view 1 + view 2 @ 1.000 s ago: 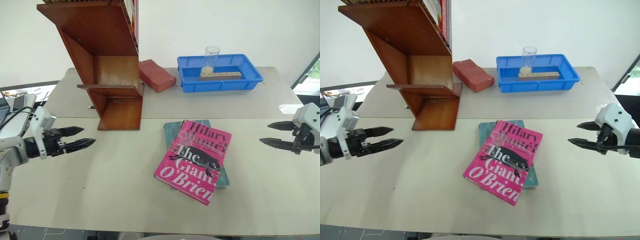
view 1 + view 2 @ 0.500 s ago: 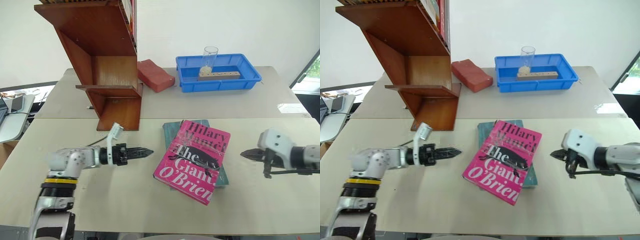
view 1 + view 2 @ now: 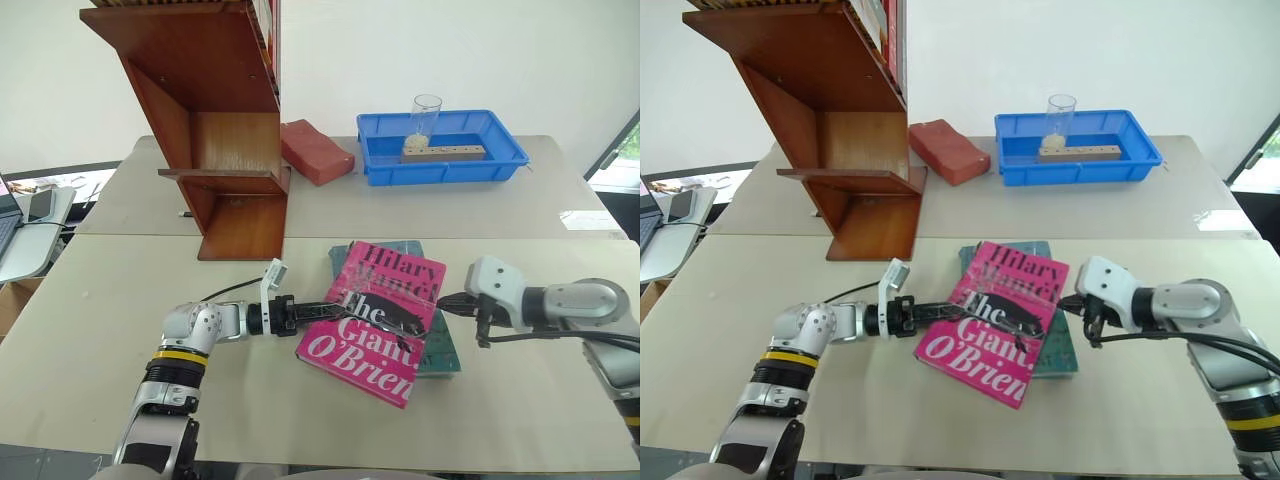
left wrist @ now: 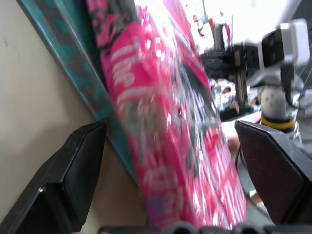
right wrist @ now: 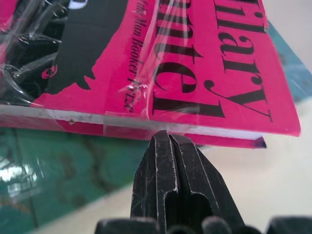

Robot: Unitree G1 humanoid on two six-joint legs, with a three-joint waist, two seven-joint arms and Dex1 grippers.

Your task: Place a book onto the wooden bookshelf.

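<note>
Pink book (image 3: 375, 315), "Hilary Mantel", "O'Brien"

Book (image 3: 378, 318) atop another book (image 3: 441, 350) — bookshelf (image 3: 215, 120) behind-left.

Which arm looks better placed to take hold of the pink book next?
Probably the left. The left gripper is open with one finger either side of the pink book. The right gripper is shut, its tip at the book's opposite edge above the teal book.
</note>
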